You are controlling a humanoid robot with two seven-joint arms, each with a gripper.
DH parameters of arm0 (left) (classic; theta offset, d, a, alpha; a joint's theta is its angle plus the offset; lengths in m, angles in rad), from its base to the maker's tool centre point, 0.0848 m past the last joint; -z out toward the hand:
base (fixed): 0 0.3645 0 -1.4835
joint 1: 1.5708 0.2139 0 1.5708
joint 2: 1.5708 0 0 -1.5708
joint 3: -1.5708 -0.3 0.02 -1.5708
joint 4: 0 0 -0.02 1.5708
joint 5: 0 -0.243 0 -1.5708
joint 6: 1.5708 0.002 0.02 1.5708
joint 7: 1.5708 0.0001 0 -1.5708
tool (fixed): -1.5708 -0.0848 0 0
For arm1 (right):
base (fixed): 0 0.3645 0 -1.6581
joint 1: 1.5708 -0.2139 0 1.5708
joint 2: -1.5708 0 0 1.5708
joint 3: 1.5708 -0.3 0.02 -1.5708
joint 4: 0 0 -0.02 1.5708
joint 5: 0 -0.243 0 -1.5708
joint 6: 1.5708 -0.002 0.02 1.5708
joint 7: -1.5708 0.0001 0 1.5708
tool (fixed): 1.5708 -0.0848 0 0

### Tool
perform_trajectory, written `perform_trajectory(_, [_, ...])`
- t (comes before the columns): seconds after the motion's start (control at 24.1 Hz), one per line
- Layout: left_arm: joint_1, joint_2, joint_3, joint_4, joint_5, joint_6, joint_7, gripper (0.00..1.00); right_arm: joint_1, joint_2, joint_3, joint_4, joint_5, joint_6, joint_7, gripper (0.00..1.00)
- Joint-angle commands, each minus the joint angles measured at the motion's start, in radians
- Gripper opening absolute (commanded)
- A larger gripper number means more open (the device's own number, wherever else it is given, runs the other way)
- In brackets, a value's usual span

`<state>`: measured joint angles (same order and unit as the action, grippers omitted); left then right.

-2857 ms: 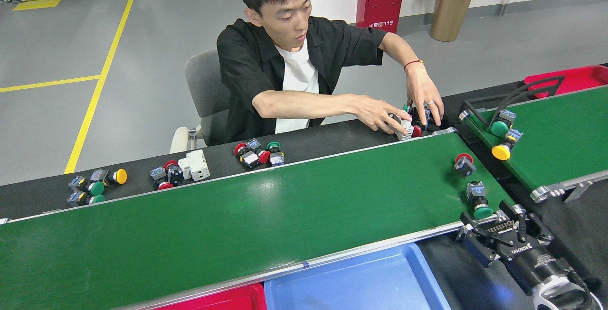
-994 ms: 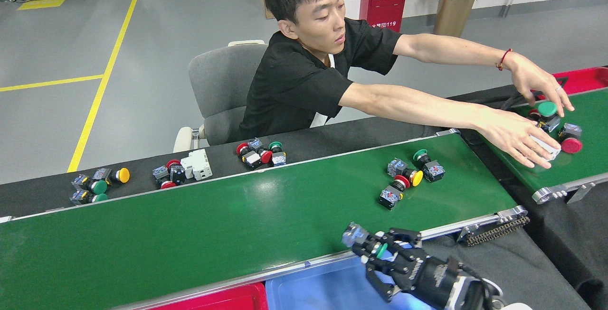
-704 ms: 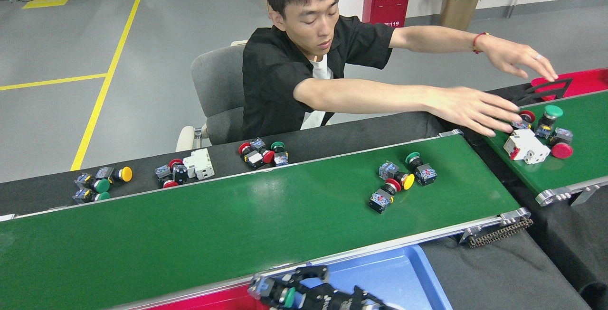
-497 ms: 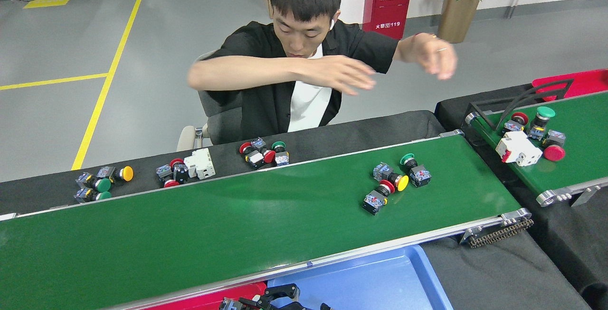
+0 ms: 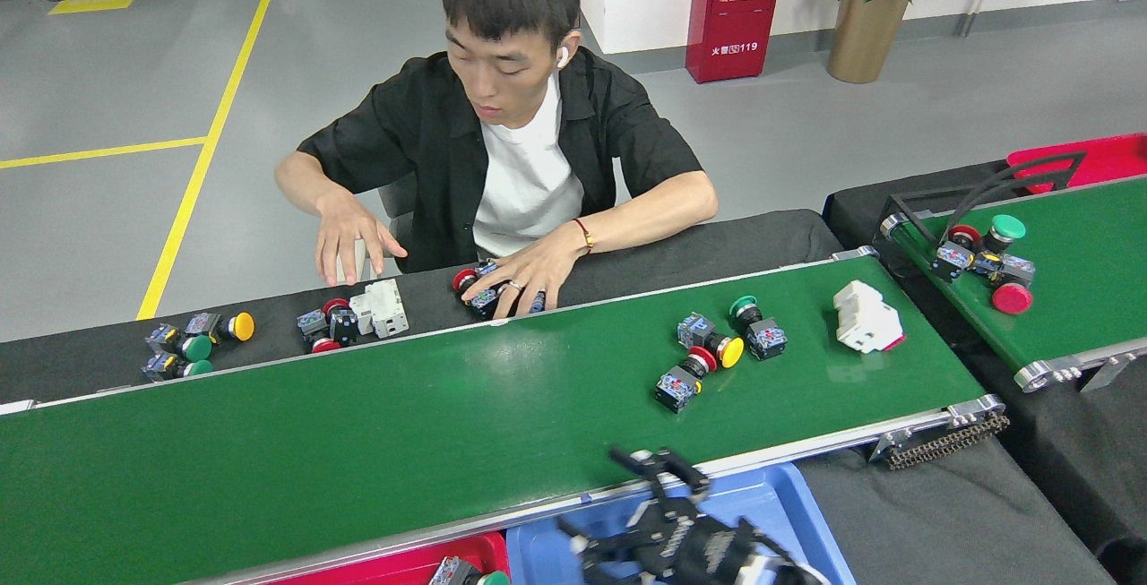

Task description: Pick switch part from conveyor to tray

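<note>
The conveyor [image 5: 403,424] is the long green belt with silver rails running across the head view. Near its right end lie three push-button switch parts: a green-capped one [image 5: 753,330], a yellow-capped one [image 5: 714,343] and a red-capped one [image 5: 683,377]. A white breaker block [image 5: 867,316] lies further right. My right gripper [image 5: 623,504] hangs open and holds nothing, over the belt's near rail and the blue tray [image 5: 789,513]. A green-capped switch part [image 5: 464,574] lies in the red tray [image 5: 403,565], left of the gripper. My left gripper is out of view.
A person sits behind the belt with a hand [image 5: 524,276] on a pile of parts on the black cloth. More part piles [image 5: 354,321] [image 5: 188,348] lie along that cloth. A second green belt [image 5: 1084,280] at right carries several parts [image 5: 986,258]. An exposed chain [image 5: 941,442] marks the roller end.
My right gripper has let go of the green-capped part, now lying in the red tray, and has risen to the right, open. Belt parts drifted left; the white breaker arrived. The person's hands moved left.
</note>
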<state>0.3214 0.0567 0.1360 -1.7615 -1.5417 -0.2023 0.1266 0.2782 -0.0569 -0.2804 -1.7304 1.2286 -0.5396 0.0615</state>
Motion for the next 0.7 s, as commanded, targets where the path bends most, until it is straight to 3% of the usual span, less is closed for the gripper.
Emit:
perform_trajectory(0.0, [-0.008,0.009,-0.013,-0.013,-0.005,0.0,0.004,1.0,0.021,-0.006,-0.092,-0.011,-0.021,-0.005,-0.011,1.0])
perform_trajectory(0.08, [-0.01,0.008,-0.019,-0.013,-0.005,0.001,0.002,1.0,0.039,-0.006,-0.138,-0.011,-0.024,0.001,-0.011,1.0])
perform_trajectory(0.33, [-0.012,0.008,-0.055,-0.013,-0.005,0.004,0.001,1.0,0.029,0.002,-0.125,-0.005,-0.001,0.013,0.0,1.0])
perform_trajectory(0.66, [-0.012,0.005,-0.059,-0.013,-0.005,0.009,0.001,1.0,-0.105,0.012,0.222,0.014,0.098,0.274,0.023,1.0])
